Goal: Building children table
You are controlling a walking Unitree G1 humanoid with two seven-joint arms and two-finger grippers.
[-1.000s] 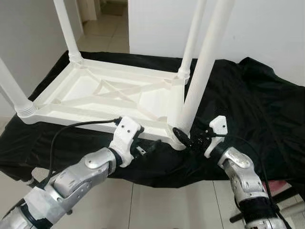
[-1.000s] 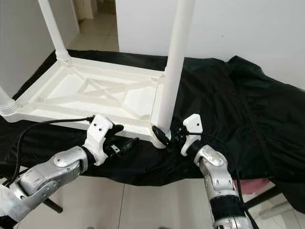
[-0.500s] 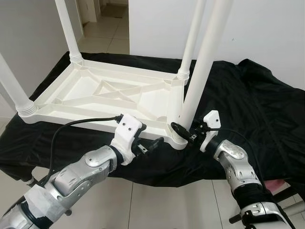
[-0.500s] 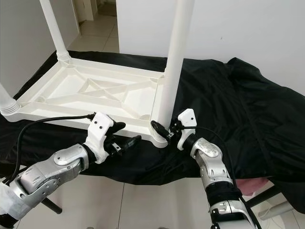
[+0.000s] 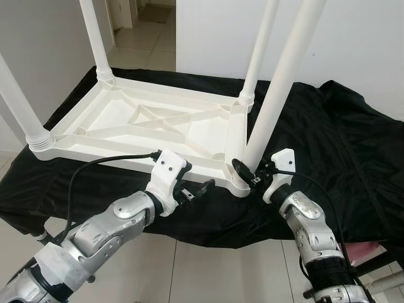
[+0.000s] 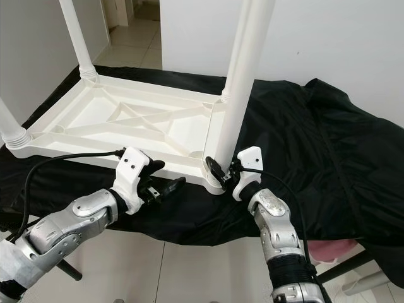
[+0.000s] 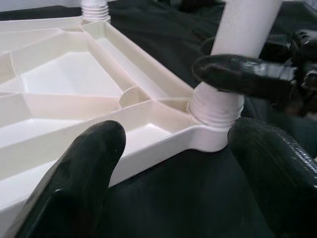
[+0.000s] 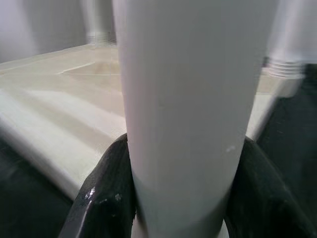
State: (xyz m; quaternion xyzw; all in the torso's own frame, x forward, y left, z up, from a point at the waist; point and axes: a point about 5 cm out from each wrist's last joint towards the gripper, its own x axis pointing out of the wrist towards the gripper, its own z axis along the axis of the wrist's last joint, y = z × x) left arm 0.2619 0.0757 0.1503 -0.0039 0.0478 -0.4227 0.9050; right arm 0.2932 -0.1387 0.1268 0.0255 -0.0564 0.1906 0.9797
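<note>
A white plastic children's table lies upside down on a black cloth. Three of its legs stand up from their corner sockets. At the near right corner, my right gripper is shut on the base of the fourth white leg, which leans slightly to the right. In the right wrist view, that leg sits between the black fingers. My left gripper is open just in front of the table's near edge, left of that corner. In the left wrist view, its fingers are spread on either side of the corner socket.
The black cloth drapes over a low support and hangs past its front edge. A white wall stands behind, with a tiled floor below and a doorway at the back left. Something pink shows under the cloth at lower right.
The view has shifted a little. My right wrist has come in closer to the near right corner with the leg, and the leg now leans a bit more to the right. The left gripper rose slightly.
</note>
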